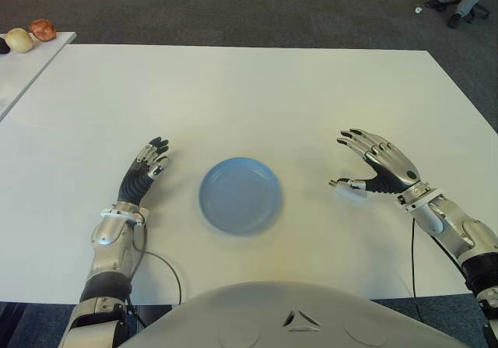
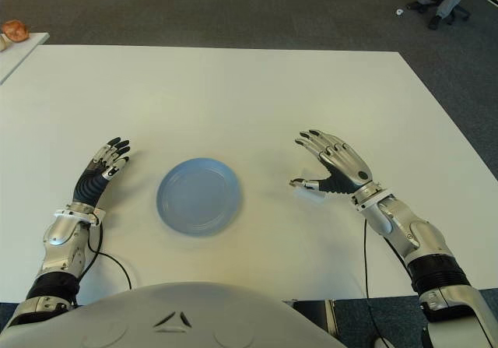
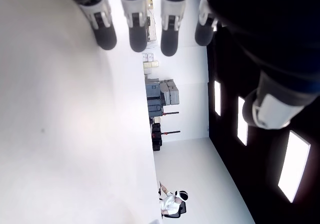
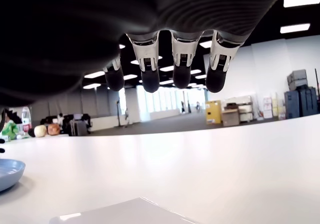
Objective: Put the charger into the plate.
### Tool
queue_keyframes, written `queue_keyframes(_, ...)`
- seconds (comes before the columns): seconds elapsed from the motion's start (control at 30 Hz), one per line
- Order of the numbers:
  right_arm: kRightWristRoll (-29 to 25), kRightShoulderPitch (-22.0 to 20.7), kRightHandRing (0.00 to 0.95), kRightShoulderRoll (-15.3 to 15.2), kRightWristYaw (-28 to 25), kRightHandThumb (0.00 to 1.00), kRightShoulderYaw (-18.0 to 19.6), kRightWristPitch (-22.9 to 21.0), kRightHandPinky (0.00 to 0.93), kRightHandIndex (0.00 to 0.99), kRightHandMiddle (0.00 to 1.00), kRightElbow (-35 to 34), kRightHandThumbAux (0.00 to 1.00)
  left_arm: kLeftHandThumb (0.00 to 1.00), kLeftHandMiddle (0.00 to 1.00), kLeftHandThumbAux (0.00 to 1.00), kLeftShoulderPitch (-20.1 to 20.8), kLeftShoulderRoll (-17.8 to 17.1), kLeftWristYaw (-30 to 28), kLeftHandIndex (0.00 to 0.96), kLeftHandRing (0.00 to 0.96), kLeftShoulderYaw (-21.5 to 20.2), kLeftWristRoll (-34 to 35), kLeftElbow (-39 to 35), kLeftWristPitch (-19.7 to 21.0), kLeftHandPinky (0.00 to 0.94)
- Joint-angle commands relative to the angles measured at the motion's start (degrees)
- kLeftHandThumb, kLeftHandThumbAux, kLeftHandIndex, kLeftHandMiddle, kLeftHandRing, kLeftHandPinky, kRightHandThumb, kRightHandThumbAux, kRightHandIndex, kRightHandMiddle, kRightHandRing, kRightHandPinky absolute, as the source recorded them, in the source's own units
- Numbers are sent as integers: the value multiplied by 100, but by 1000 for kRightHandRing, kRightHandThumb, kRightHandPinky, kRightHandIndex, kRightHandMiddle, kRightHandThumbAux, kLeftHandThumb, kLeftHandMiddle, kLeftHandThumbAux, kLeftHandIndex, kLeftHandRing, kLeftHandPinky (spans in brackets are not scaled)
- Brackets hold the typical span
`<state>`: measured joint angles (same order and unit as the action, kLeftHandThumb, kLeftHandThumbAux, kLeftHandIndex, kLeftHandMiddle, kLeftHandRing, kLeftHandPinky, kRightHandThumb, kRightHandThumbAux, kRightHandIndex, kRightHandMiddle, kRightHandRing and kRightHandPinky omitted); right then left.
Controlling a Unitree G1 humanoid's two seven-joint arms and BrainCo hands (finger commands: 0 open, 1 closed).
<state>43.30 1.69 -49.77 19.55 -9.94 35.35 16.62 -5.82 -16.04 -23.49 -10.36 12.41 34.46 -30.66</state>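
R hand [image 1: 372,163] hovers w/ fingers spread wide, holding nothing, directly over the white charger [image 1: 348,190], which lies flat on the white table [image 1: 257,91] just beside my thumb and well R of the empty blue plate [image 1: 240,195]. L hand [image 1: 146,170] shows L of the plate, fingers extended, idle. Risk, my judgement: charger is low, flat and white-on-white, so closing from above could pinch only an edge and squirt it sideways, or thumb could push it away from the plate before fingers wrap.
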Motion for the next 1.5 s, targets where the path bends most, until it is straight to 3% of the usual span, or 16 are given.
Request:
queue_keyframes(0.03, -63, 206, 0, -7, -207, 244, 111, -136, 0, 0, 0, -128, 201, 0, 121, 527, -214, 114, -101, 89, 103, 84, -73, 360, 255, 103)
queue_keyframes(0.57, -242, 881, 0, -21, -788, 233, 457, -313, 0, 0, 0, -553, 192, 0, 117, 532, -259, 129, -24, 91, 102, 109, -150, 259, 271, 108)
queue_keyframes(0.83, -71, 812, 0, 58, -623, 226, 306, -209, 0, 0, 0, 16, 187, 0, 120, 528, -252, 95, -87, 90, 103, 95, -118, 271, 285, 102)
queue_keyframes(1.5, -17, 749, 0, 185, -592, 239, 192, -317, 0, 0, 0, 299, 193, 0, 114, 524, -289, 6, -139, 85, 100, 66, -86, 223, 320, 105)
